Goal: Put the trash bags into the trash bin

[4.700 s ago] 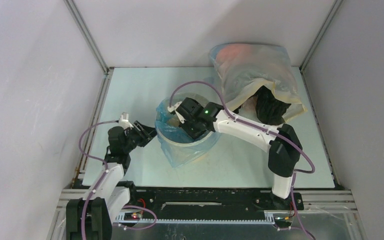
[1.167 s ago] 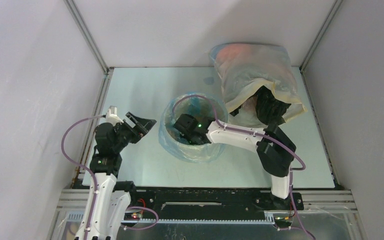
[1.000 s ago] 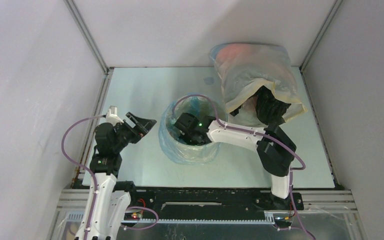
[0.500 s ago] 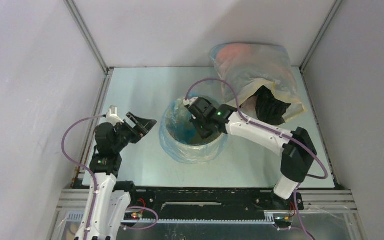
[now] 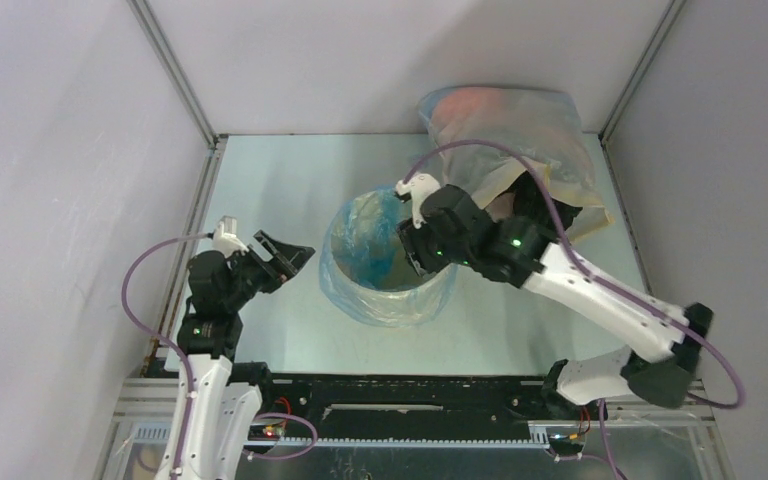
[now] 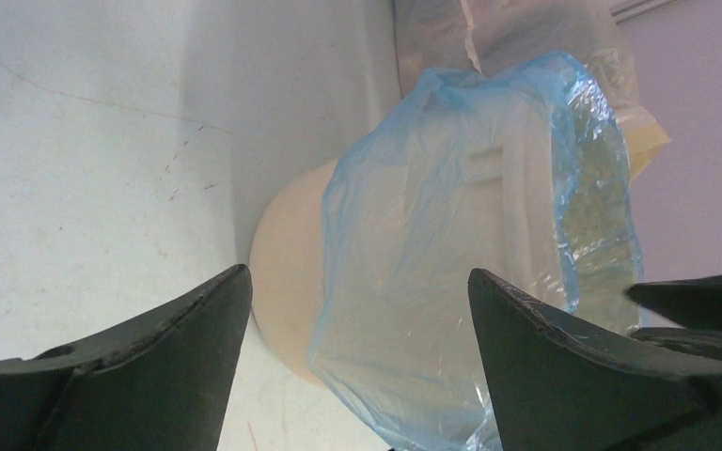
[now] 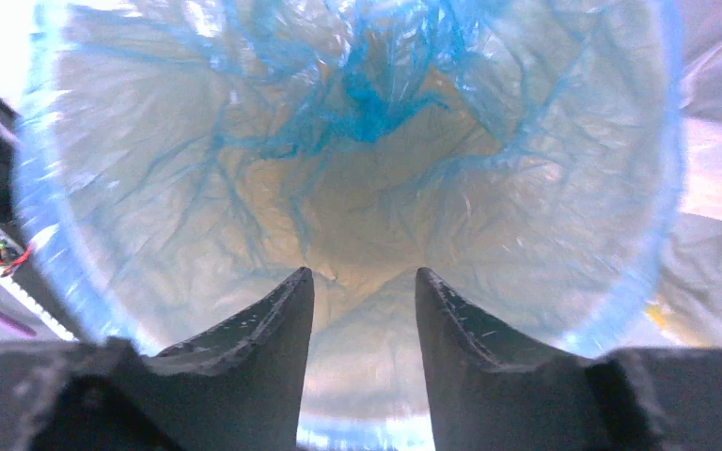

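The trash bin [image 6: 287, 272] is a tan bucket standing mid-table. A light-blue trash bag [image 5: 365, 300] lines it, its film folded over the rim and hanging down the outside [image 6: 461, 235]. From the right wrist view I look straight down into the lined bin, where the bag [image 7: 367, 103] is crinkled across the bottom. My right gripper [image 5: 415, 255] hangs over the bin's right rim, open [image 7: 365, 272], with nothing between its fingers. My left gripper [image 5: 290, 262] hovers left of the bin, wide open [image 6: 357, 274] and facing its wall without touching it.
A large cloudy clear-and-beige sack [image 5: 505, 150] lies at the back right, with a dark thing [image 5: 545, 215] at its mouth, close behind my right arm. Grey walls enclose the table on three sides.
My right gripper has risen out of the bin, shifted right and back, and its jaws have parted. The bag stays in the bin. The left arm has risen too, and its gripper has opened wider.
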